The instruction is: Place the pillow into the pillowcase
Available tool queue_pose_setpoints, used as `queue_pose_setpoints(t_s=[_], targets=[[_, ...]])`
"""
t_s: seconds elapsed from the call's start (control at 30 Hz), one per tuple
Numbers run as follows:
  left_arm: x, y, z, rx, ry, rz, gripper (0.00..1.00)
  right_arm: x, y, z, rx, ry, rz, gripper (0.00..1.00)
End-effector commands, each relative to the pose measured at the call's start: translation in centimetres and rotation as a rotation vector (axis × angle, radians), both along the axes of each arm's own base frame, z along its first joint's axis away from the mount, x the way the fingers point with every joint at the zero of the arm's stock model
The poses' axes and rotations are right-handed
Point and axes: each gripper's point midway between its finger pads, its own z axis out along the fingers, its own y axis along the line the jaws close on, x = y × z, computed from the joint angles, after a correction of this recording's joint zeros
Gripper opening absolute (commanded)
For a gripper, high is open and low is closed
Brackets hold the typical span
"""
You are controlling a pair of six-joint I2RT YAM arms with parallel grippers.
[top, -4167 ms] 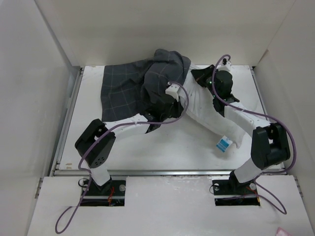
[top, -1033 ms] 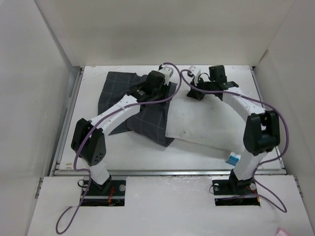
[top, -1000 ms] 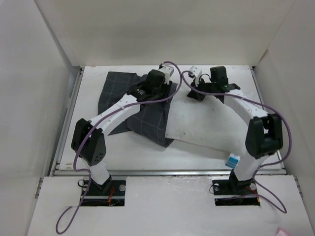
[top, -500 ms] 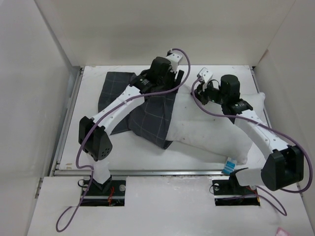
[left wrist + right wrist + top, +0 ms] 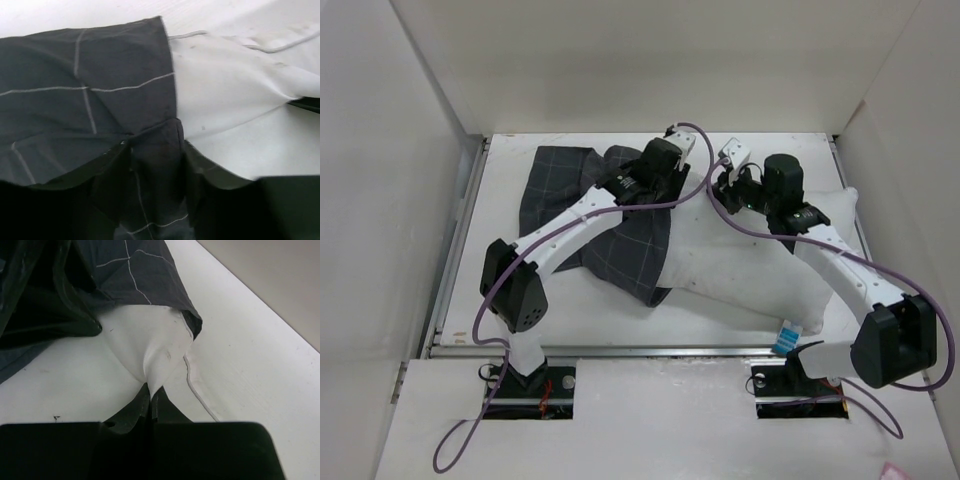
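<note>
- One pillow (image 5: 750, 265): a soft white slab with faint dark specks. It lies flat across the centre and right of the overhead frame.
- Its left end is covered by dark cloth (inside the opening or merely under it, I cannot tell).
- One small blue-and-white tag (image 5: 784, 339) sits on the pillow's lower edge, toward the lower right of the frame.
- One pillowcase (image 5: 570, 195): charcoal with a thin light grid. It lies rumpled on the bench (image 5: 580, 315), above and left of centre, and its right edge overlaps the pillow.
- Right jaws: closed tight on a pinch of the pillow's white fabric at its upper corner. The right wrist view shows the cloth drawn up into a peak, with the pillowcase hem just beyond it.
- Left jaws: part way apart at the pillowcase's upper right edge (the fingers are dark and blurred in the left wrist view). A fold of the checked cloth lies between them. Whether they pinch it, I cannot tell.
- Two arms: the left arm (image 5: 570, 220) reaches up from the lower left, and the right arm (image 5: 840, 265) reaches from the lower right.
- Two purple cables (image 5: 470, 440), one trailing along each arm.
</note>
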Motion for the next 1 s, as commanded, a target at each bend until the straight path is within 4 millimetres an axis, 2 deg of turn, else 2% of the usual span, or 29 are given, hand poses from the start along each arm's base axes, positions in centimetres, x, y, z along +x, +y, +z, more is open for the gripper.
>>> queue_pose_setpoints(t_s=[0.0,0.03,0.07,0.13,0.2,0.23,0.3,0.33,0.4,0.47,0.5,0.53,0.6,0.63,0.67,0.73,0.77,0.8,0.83,0.87,0.9,0.93,0.97], targets=[[0.5,3.2,0.0,0.09,-0.014,0.158,0.39,0.7,0.1,6.1,0.072,-0.196,-0.011,0.0],[1.0,3.1,0.5,0.089,-0.03,0.172,0.26,0.5,0.1,6.6,0.075,-0.206,-0.011,0.0],[1.2,3.2,0.6,0.098,-0.033,0.182,0.19,0.3,0.4,6.1,0.073,-0.197,-0.002,0.0],[1.5,2.8,1.0,0.082,-0.039,0.188,0.08,0.2,0.4,6.1,0.073,-0.197,-0.002,0.0],[1.8,2.1,2.5,0.029,-0.067,0.174,0.0,0.4,0.5,5.7,0.078,-0.179,-0.004,0.0],[1.9,1.8,2.7,0.015,-0.072,0.167,0.0,0.1,1.0,5.7,0.08,-0.178,0.014,0.0],[1.4,0.5,5.3,-0.056,-0.112,0.108,0.0,0.2,1.8,5.1,0.095,-0.152,0.025,0.0],[1.5,0.2,5.9,-0.07,-0.125,0.093,0.0,-0.4,3.0,5.4,0.112,-0.156,0.061,0.0],[1.3,-0.8,8.3,-0.123,-0.165,0.056,0.0,-1.0,4.7,6.4,0.178,-0.159,0.095,0.0],[1.0,-1.5,9.7,-0.155,-0.178,0.016,0.0,-2.2,6.6,6.5,0.242,-0.144,0.133,0.0],[0.7,-2.4,11.7,-0.197,-0.205,-0.009,0.0,-3.0,7.3,7.3,0.293,-0.137,0.153,0.0],[0.2,-3.6,11.9,-0.21,-0.2,-0.057,0.0,-3.2,7.8,8.6,0.343,-0.176,0.168,0.0],[-0.4,-4.8,13.1,-0.238,-0.211,-0.108,0.0,-3.6,8.1,9.4,0.434,-0.17,0.137,0.0],[-1.3,-5.8,14.6,-0.277,-0.22,-0.158,0.0,-3.6,8.0,11.2,0.549,-0.17,0.113,0.0],[-1.5,-6.3,14.7,-0.287,-0.214,-0.18,0.0,-2.8,7.1,11.7,0.618,-0.166,0.034,0.0],[-2.6,-7.3,15.4,-0.313,-0.209,-0.233,0.0,-2.0,6.6,11.1,0.729,-0.121,-0.034,0.0],[-4.0,-8.4,15.1,-0.318,-0.187,-0.284,0.0,-1.6,6.1,12.5,0.798,-0.152,-0.058,0.0],[-4.9,-8.5,15.5,-0.322,-0.182,-0.302,0.0,-0.2,4.6,12.3,0.858,-0.145,-0.175,0.0],[-5.4,-8.8,15.3,-0.319,-0.171,-0.318,0.0,0.7,4.3,12.0,0.898,-0.119,-0.227,0.0],[-7.0,-9.0,15.2,-0.322,-0.157,-0.353,0.0,1.1,4.0,12.7,0.955,-0.115,-0.235,0.0],[-8.0,-9.3,14.6,-0.325,-0.134,-0.374,0.0,1.7,3.4,13.1,0.986,-0.112,-0.244,0.0],[-8.8,-9.6,14.3,-0.332,-0.125,-0.402,0.0,1.7,3.8,14.0,1.021,-0.103,-0.218,0.0],[-9.6,-10.0,12.5,-0.32,-0.091,-0.432,0.0,2.2,3.9,13.8,1.065,-0.06,-0.213,0.0]])
